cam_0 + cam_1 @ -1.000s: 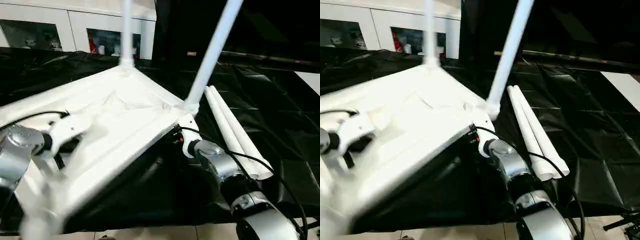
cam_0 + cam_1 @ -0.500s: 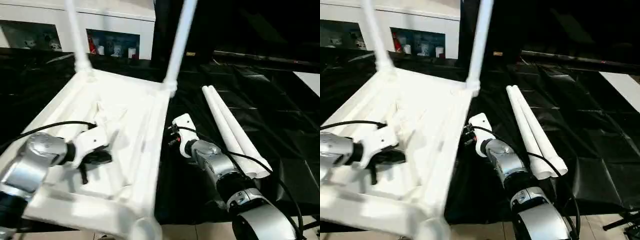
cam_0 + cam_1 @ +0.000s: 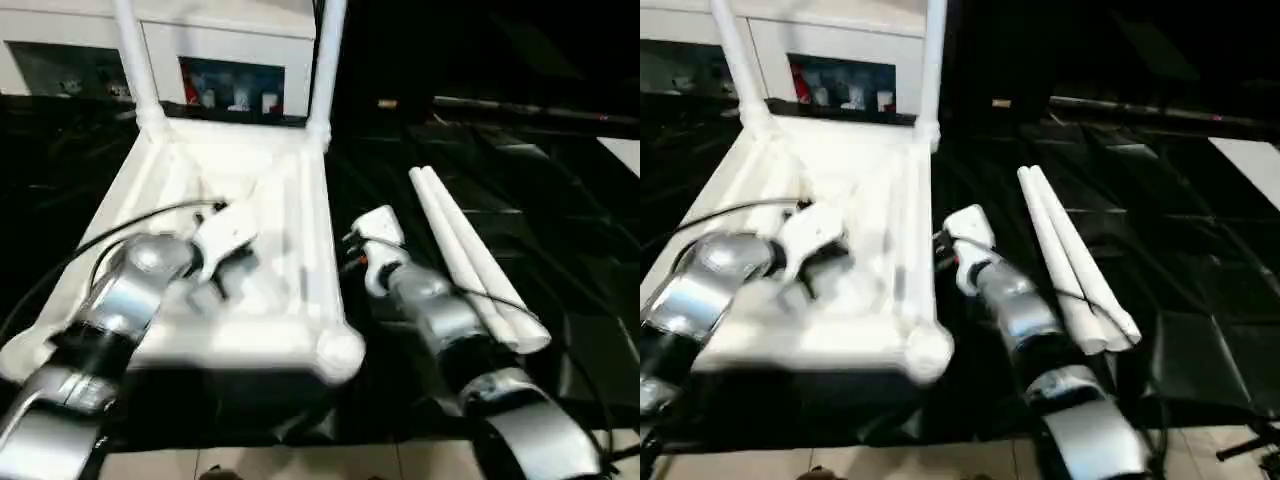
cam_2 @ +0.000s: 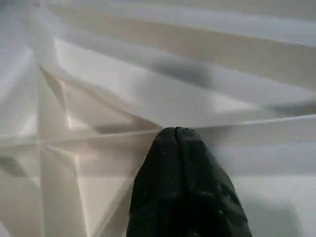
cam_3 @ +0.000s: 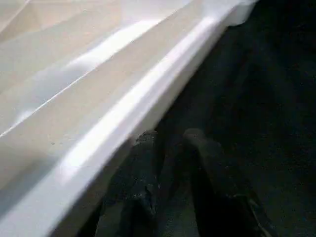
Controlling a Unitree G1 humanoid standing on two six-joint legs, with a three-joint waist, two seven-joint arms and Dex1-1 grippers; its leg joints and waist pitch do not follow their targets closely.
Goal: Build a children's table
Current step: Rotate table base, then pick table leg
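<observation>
The children's table lies upside down on the black work table, its ribbed white underside (image 3: 270,190) facing up. Two of its legs stand in the far corner sockets, one (image 3: 132,60) on the left and one (image 3: 328,60) on the right. Two loose legs (image 3: 465,250) lie side by side to the right of the top. My left gripper (image 3: 222,276) is inside the underside, shut, its tip (image 4: 175,136) against a rib. My right gripper (image 3: 347,252) sits just outside the top's right rim (image 5: 148,84). Its fingers (image 5: 148,148) are a narrow gap apart with nothing between them.
The black-covered work table (image 3: 570,210) stretches away to the right and behind. A white glass-door cabinet (image 3: 230,80) stands at the back. The work table's front edge meets pale floor (image 3: 300,465) at the bottom.
The top has come down from a steep tilt to lie flat and square in front of me. My right gripper has let go of its corner and narrowed. The left has closed.
</observation>
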